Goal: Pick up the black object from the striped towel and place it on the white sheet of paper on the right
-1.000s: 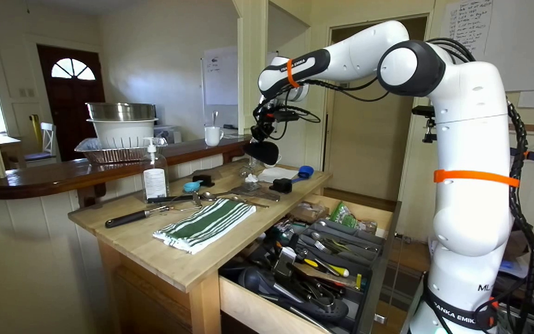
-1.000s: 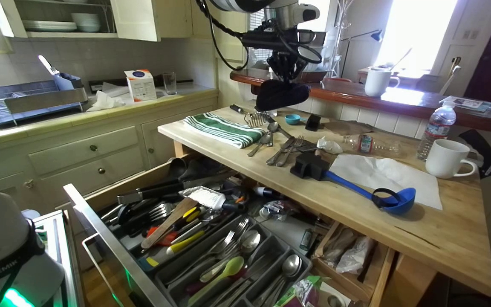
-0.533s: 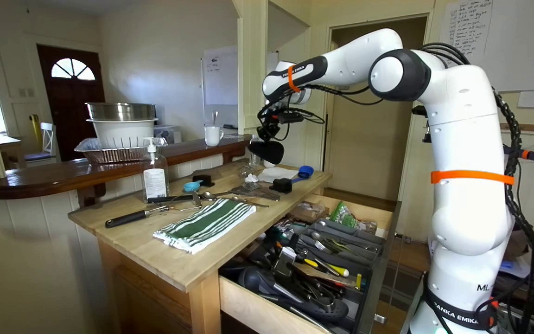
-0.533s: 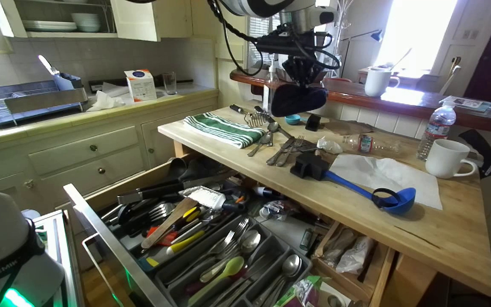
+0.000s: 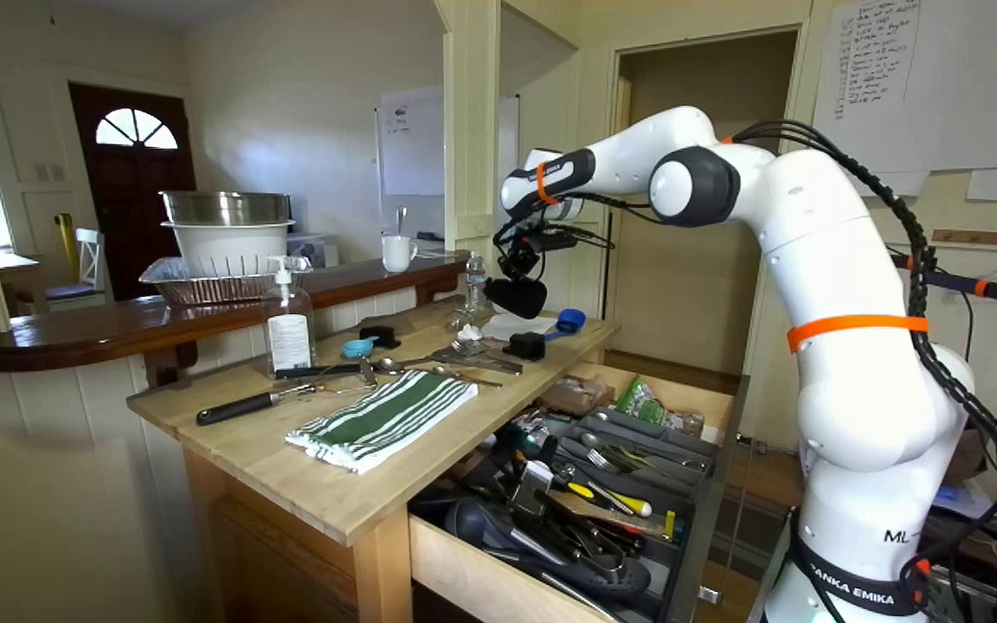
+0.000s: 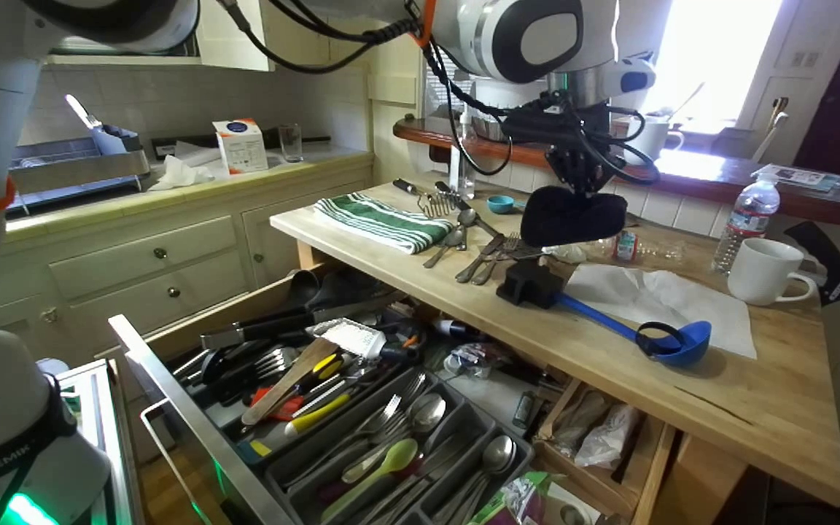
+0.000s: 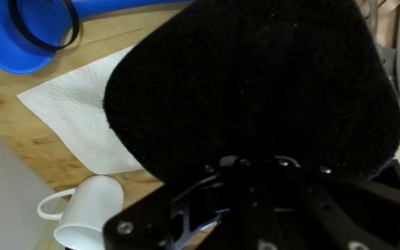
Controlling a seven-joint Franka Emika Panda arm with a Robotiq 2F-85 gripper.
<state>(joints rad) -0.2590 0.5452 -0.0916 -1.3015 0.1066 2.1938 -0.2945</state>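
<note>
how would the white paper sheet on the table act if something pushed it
The white paper sheet would probably buckle, as it lies wrinkled. It looks thin, so likely light. Its towel-like texture in the wrist view suggests softness.

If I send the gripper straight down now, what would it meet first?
Probably the edge of the white sheet of paper, or the black block beside it; the black object the gripper holds would touch first. Depth is unclear: in the wrist view the object hides what lies beneath.
</note>
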